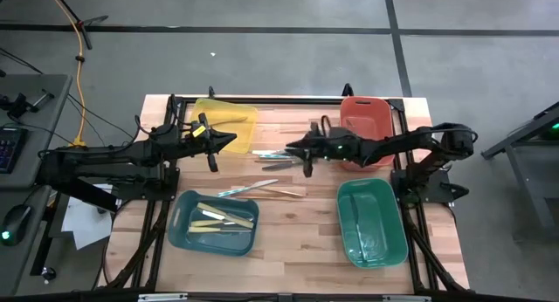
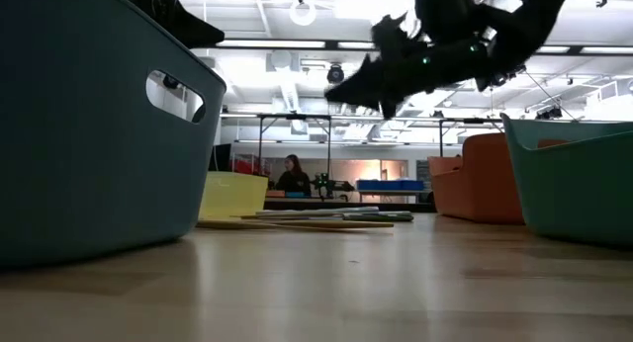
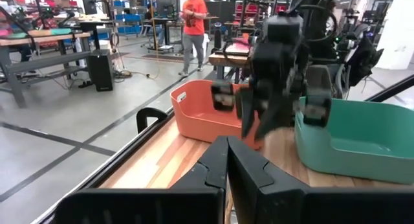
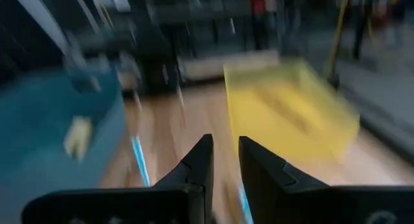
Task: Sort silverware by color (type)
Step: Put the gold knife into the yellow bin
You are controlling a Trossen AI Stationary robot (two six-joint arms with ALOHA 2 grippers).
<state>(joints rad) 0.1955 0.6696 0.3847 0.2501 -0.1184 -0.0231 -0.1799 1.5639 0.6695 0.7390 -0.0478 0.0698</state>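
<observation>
The right gripper (image 1: 293, 150) is hovering above the middle of the worktop (image 1: 297, 241), over the loose silverware (image 1: 271, 158) lying between the yellow bin (image 1: 229, 112) and the red bin (image 1: 367, 119); its jaws are standing slightly apart, and whether they are pinching a thin utensil cannot be told. The left gripper (image 1: 229, 138) is waiting with its jaws closed and empty beside the yellow bin. A few cream-yellow pieces (image 1: 223, 217) are already lying in the blue bin (image 1: 188, 236), while the green bin (image 1: 374, 225) holds a green utensil. To do this step well, the right arm probably needs to come straight down on one single piece, closing across its narrow handle so neighbouring pieces are not dragged along, then match its colour to a bin. Much is hard to read: the right wrist view is blurring, showing only a teal-tinted strip (image 4: 140, 160) near the fingers, and the low view is showing the utensils as a flat pile, though their colours can be told apart from above.
</observation>
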